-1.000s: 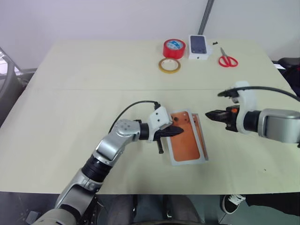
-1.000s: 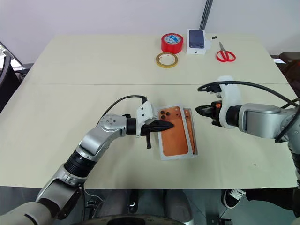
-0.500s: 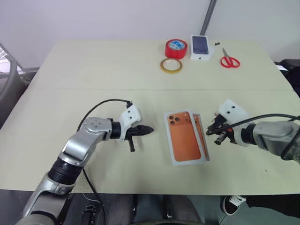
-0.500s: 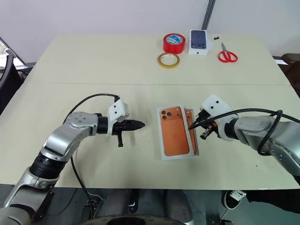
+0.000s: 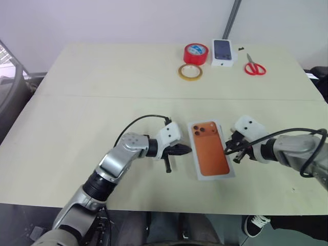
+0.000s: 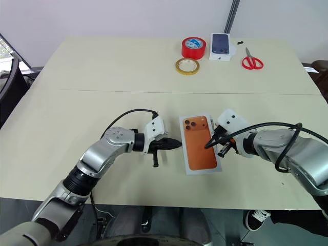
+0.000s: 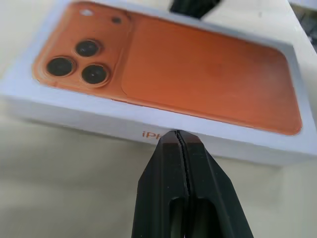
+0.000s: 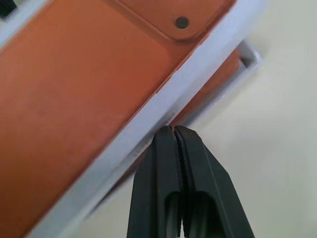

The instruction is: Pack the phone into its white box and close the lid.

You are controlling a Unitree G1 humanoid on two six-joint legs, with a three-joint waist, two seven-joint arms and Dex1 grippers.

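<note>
In the head view, the lid (image 5: 211, 156) is seen on the desk (image 5: 102, 92), long axis near to far, between two closed claws: left claw (image 5: 187, 150), right claw (image 5: 228, 151). In the right wrist view, the lid sits skewed over the white box (image 8: 233, 74).

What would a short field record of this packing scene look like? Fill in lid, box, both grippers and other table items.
lid: orange phone picture up, lying skewed over the box, not seated
box: one corner showing past the lid's edge
left gripper: shut, tip at the lid's left side
right gripper: shut, tip at the lid's right edge
far edge of table: red tape, tan tape, small box, scissors
</note>
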